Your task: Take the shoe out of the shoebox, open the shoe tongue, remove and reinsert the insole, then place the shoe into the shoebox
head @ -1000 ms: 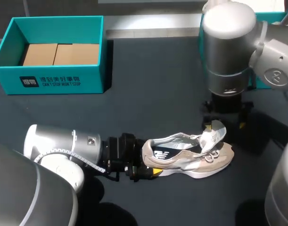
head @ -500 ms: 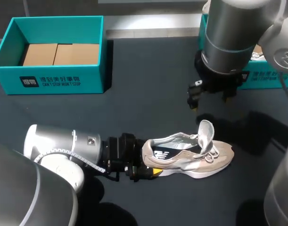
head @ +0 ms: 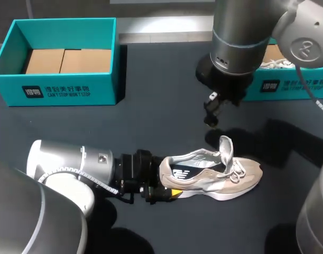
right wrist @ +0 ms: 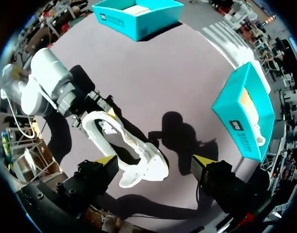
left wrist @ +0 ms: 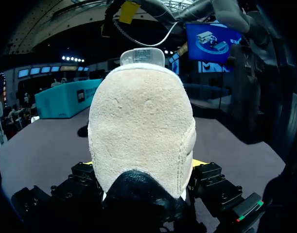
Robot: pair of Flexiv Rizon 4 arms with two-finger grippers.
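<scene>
1. the left pincer [head: 164, 193] lies low over the tabletop [head: 161, 84] and is closed on the heel of the shoe [head: 214, 177]. in the left wrist view the beige heel sits between its two fingers, and a yellow tip touches it on each side.
2. the shoe is beige and white with a dark inside. it stands on its sole on the tabletop and stretches straight away from the left pincer, with the toe at the far end.
3. the tongue [head: 225, 148] is pulled up and stands almost upright. it is ahead of the left pincer, past the opening of the shoe.
4. the right pincer [head: 210, 111] hangs above the tabletop and holds nothing; its two yellow tips are wide apart. it is near the shoe but does not touch it. in the right wrist view the shoe lies under this pincer.
5. the teal shoebox [head: 61, 90] stands open on the tabletop, well apart from both pincers. brown cardboard [head: 66, 61] lies flat on its bottom.
6. a second teal box [head: 288, 84] stands behind the right pincer. a white thing [head: 277, 63] lies in it; i cannot tell what it is.
</scene>
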